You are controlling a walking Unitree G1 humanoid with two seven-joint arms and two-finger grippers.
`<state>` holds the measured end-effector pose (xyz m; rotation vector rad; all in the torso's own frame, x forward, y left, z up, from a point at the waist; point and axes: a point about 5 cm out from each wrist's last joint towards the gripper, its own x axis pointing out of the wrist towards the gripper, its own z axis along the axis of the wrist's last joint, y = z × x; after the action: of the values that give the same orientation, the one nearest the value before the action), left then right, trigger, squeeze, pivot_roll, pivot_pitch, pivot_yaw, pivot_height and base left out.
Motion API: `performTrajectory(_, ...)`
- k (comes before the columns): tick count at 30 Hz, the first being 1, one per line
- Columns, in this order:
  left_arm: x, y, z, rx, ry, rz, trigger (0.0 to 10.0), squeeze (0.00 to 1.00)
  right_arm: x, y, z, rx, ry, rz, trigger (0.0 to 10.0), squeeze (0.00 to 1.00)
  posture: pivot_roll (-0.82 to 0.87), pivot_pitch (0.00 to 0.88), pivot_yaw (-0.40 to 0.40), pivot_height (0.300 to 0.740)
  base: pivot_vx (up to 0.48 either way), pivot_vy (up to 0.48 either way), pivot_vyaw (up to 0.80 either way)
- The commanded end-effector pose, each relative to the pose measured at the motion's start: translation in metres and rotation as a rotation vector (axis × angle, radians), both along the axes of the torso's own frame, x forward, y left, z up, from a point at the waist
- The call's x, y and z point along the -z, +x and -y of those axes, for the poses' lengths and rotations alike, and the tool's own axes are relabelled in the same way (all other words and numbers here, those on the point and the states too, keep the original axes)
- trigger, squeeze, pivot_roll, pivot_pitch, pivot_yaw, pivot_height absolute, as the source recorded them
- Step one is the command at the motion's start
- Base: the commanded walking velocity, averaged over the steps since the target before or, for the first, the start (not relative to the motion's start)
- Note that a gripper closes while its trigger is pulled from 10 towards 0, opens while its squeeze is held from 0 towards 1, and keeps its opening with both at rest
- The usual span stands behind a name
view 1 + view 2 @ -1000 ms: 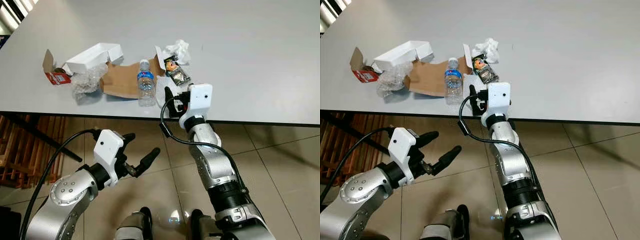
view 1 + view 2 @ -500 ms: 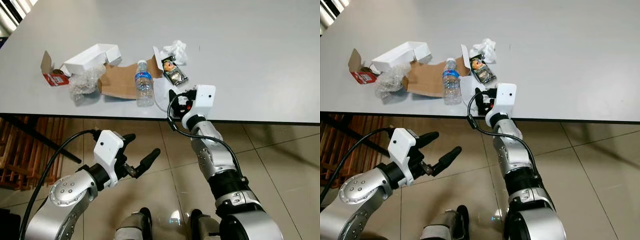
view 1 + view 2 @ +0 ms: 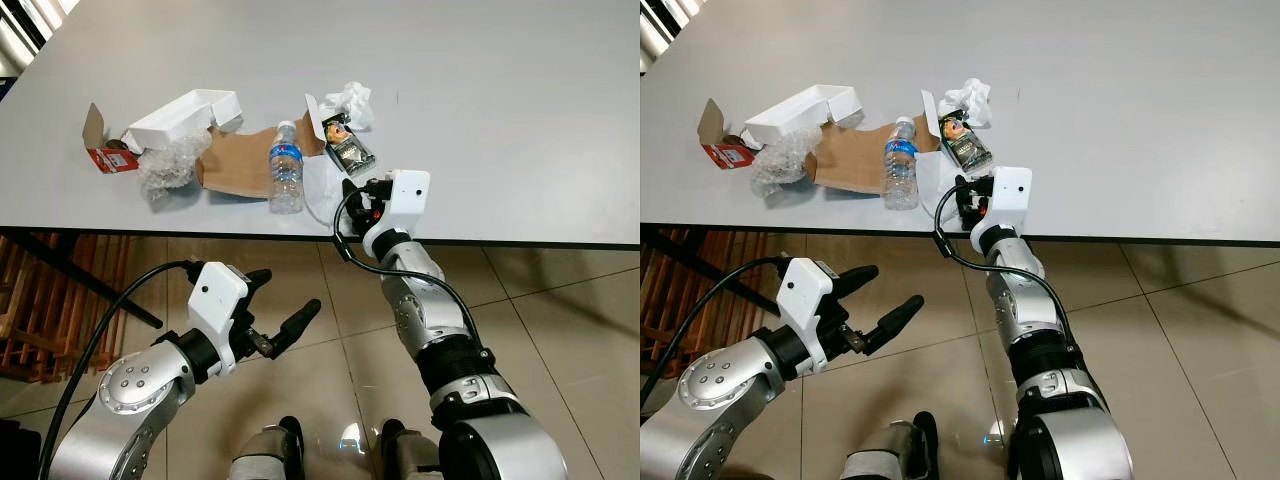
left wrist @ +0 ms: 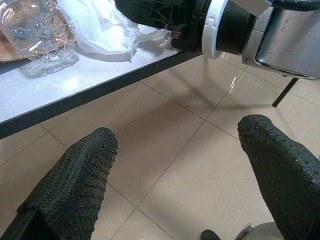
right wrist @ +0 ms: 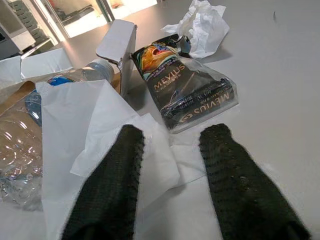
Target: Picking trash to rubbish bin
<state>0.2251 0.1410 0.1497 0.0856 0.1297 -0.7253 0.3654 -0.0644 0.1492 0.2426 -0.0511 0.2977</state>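
Right gripper (image 5: 172,192) spread open, resting over white paper (image 5: 90,130) near frame centre; thin sheet risking sliding off counter (image 3: 500,120) edge. Left gripper (image 3: 285,305) open, idling lower left.

The word "MEVIUS" can be read twice on the dark cigarette pack (image 5: 187,90) in clear wrap that lies on the table (image 3: 520,110); the smaller print on it is too fine to read.

table (image 3: 520,120) right half bare | bottle (image 3: 285,180); cigarette pack (image 3: 347,150) crowd left
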Motion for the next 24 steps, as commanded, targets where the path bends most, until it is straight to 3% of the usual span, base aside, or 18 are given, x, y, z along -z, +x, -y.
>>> performTrajectory(1, 0.0, -0.004, 0.0, 0.016, 0.005, -0.008, 10.0, 0.0, 0.029, -0.007, 0.0, 0.007, -0.006, -0.124, 0.0, 0.0, 0.2, 0.297, 0.103, 0.74, 0.0, 0.0, 0.0)
performTrajectory(10, 0.0, -0.004, 0.0, 0.01, 0.008, -0.008, 10.0, 0.0, 0.031, -0.006, 0.003, 0.032, -0.02, -0.12, 0.0, 0.0, 0.2, 0.296, 0.102, 0.74, 0.0, 0.0, 0.0)
performTrajectory(15, 0.0, -0.003, -0.001, 0.006, 0.011, -0.006, 10.0, 0.0, 0.023, -0.004, 0.006, 0.066, -0.08, -0.048, 0.0, 0.0, 0.21, 0.294, 0.104, 0.74, 0.0, 0.0, 0.0)
performTrajectory(24, 0.0, 0.0, 0.0, 0.0, 0.014, 0.003, 10.0, 0.0, -0.018, 0.004, 0.016, 0.165, -0.204, 0.191, 0.0, 0.0, 0.2, 0.283, 0.104, 0.74, 0.0, 0.0, 0.0)
